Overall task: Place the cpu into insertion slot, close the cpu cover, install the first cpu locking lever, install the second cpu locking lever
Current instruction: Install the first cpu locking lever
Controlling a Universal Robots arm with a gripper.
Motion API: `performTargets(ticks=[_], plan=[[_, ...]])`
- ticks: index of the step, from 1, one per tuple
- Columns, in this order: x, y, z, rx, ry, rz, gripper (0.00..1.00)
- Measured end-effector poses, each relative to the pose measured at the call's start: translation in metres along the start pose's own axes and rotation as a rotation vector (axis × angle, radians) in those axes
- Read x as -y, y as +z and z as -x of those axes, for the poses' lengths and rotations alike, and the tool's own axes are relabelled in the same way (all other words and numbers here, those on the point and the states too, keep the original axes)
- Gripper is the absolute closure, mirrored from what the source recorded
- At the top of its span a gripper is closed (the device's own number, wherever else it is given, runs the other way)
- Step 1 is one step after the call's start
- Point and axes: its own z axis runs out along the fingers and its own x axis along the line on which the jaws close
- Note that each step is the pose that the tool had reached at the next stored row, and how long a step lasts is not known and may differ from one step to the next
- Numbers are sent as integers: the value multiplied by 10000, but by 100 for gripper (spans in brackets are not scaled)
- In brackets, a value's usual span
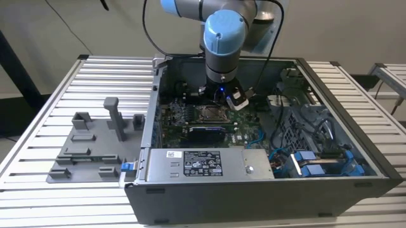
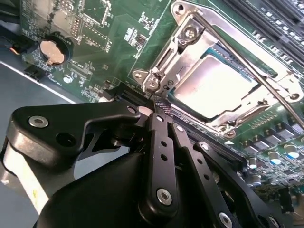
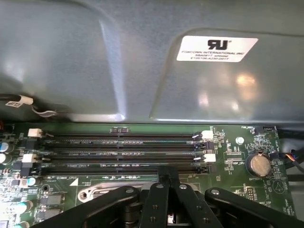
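Exterior view first: my arm (image 1: 223,33), grey with light-blue joints, drops straight into the open dark desktop computer case (image 1: 254,199), which sits on a slatted silver metal table (image 1: 76,85). My black gripper (image 1: 214,99) hangs just over the green circuit board (image 1: 174,126), right next to the insertion slot (image 1: 199,114), the square silver-rimmed socket. A grey plastic fixture tray (image 1: 89,147) lies on the table at the exterior view's left, outside the case. The silver power supply box (image 1: 244,164) sits along the near side of the case.

Second wrist view: my fingers (image 2: 159,128) are pinched right together with nothing gripped between them. The tip is down at one corner of the socket, touching the metalwork there or as good as; can't say which. The cpu (image 2: 216,83), the small flat square chip with the silvery top, is already seated in the slot. The cpu cover (image 2: 176,50), the thin silver metal frame plate, lies flat around it. A thin silver lever rod (image 2: 247,62) runs along one side of the cover; whether it's hooked, no idea. A round coin battery (image 2: 51,51) sits on the board, well apart from the socket.

First wrist view: same pinched fingertips, pointing toward the long black memory slots (image 3: 123,152), with the grey metal case wall (image 3: 95,61) and its white sticker (image 3: 216,48) behind.
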Motion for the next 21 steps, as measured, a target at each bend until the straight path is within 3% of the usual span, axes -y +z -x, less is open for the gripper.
performTargets(ticks=[3,5,6,11,15,21], plan=[[-4,8,1,51,47,540,89],[-3,-6,1,51,77,770,89],[-9,-22,2,51,86,830,89],[-61,-150,15,51,101,952,89],[-118,-274,-4,49,103,962,89],[-222,-276,-135,43,102,921,89]])
